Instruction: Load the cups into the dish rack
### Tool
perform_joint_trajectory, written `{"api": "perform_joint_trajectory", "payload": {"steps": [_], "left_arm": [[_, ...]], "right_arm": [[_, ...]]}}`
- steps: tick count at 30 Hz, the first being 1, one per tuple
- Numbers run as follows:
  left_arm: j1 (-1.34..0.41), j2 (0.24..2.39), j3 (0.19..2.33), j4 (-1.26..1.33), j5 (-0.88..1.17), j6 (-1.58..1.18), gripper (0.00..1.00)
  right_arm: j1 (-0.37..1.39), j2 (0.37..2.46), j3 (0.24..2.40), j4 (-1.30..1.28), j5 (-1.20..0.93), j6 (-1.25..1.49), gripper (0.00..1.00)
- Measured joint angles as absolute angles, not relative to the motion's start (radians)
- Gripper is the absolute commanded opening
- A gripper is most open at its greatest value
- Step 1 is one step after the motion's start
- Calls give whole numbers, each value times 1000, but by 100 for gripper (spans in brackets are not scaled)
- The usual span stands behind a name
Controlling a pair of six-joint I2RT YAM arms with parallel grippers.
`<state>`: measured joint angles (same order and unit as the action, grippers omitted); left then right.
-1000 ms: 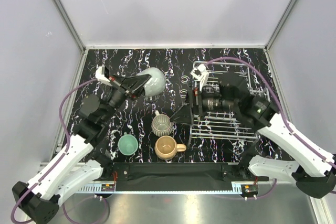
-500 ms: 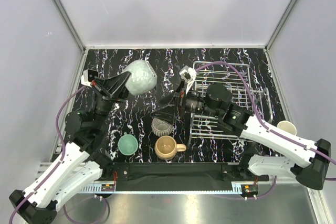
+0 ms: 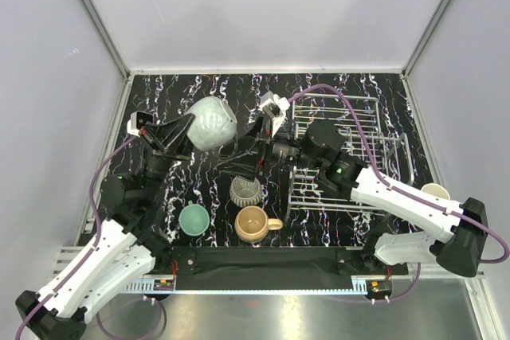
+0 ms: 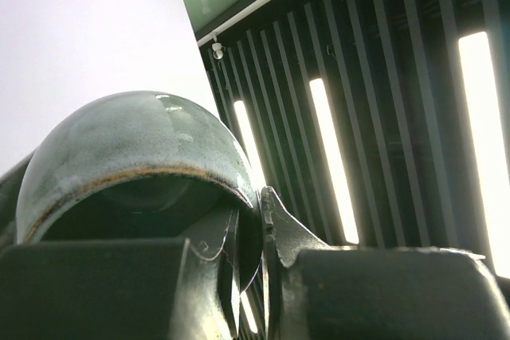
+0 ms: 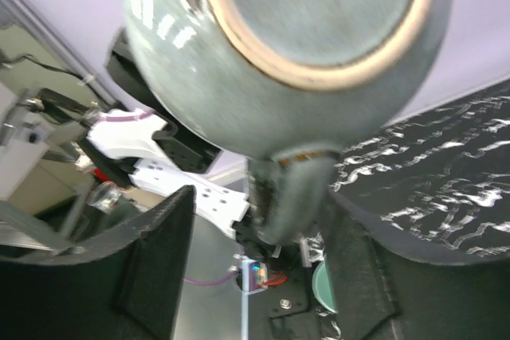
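My left gripper [image 3: 182, 133] is shut on the rim of the grey-green cup [image 3: 210, 123] and holds it above the table's back left. In the left wrist view the cup [image 4: 127, 141] has its wall pinched between the fingers [image 4: 280, 232]. My right gripper [image 3: 239, 155] is open and reaches left toward that cup. In the right wrist view the cup [image 5: 279, 45] fills the top, and its handle [image 5: 288, 197] hangs between my open right gripper's [image 5: 259, 224] fingers. The ribbed cream cup [image 3: 247, 189], tan cup [image 3: 255, 223] and teal-green cup [image 3: 194, 219] stand on the table. The dish rack [image 3: 360, 109] lies at the right. No dark teal cup shows.
The right arm [image 3: 374, 189] lies across the rack and hides part of it. A pale cup-like object [image 3: 435, 192] sits past the table's right edge. The three loose cups cluster near the front edge. Frame posts and grey walls surround the black marbled table [image 3: 159, 89].
My right gripper swung left off the rack, rose to the held cup and now straddles its handle. My left gripper lifted the grey-green cup and turned it slightly.
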<state>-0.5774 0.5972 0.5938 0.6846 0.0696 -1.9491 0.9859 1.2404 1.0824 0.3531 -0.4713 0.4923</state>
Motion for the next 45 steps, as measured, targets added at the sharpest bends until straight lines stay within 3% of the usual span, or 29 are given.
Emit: {"api": "perform_joint_trajectory", "payload": {"steps": [7, 12, 15, 18, 19, 22, 23, 24, 25, 26, 30, 33, 37, 45], "left_arm": [[-577, 595, 581, 717, 76, -1967, 0], [-577, 593, 579, 722, 85, -1972, 0], [-577, 590, 579, 729, 90, -1976, 0], [-578, 588, 578, 740, 100, -1982, 0], [-578, 588, 578, 744, 100, -1982, 0], [-578, 583, 572, 747, 101, -1989, 0], [-578, 583, 569, 748, 101, -1991, 2], [-578, 583, 566, 748, 100, -1992, 11], [-578, 582, 563, 747, 100, -1992, 25], [-578, 577, 562, 738, 100, -1991, 46], [-577, 550, 561, 648, 115, -1938, 76], [-577, 519, 561, 522, 135, -1884, 88], [-577, 509, 561, 411, 171, -1824, 96], [-578, 519, 612, 207, 234, -1658, 99]], "right_arm": [[986, 1252, 1114, 378, -500, 533, 61], [986, 1277, 1132, 369, -499, 551, 47], [986, 1293, 1153, 359, -496, 554, 33], [987, 1294, 1158, 350, -493, 569, 5], [987, 1294, 1161, 348, -494, 571, 0], [989, 1294, 1176, 318, -492, 572, 0], [989, 1294, 1181, 305, -489, 573, 0], [989, 1294, 1187, 288, -485, 572, 0], [990, 1293, 1191, 273, -481, 571, 0], [990, 1289, 1194, 254, -472, 567, 0], [994, 1255, 1203, 112, -401, 532, 0], [993, 1214, 1203, -19, -334, 495, 0], [968, 1146, 1208, -201, -249, 432, 0], [775, 989, 1253, -532, -88, 276, 0]]}}
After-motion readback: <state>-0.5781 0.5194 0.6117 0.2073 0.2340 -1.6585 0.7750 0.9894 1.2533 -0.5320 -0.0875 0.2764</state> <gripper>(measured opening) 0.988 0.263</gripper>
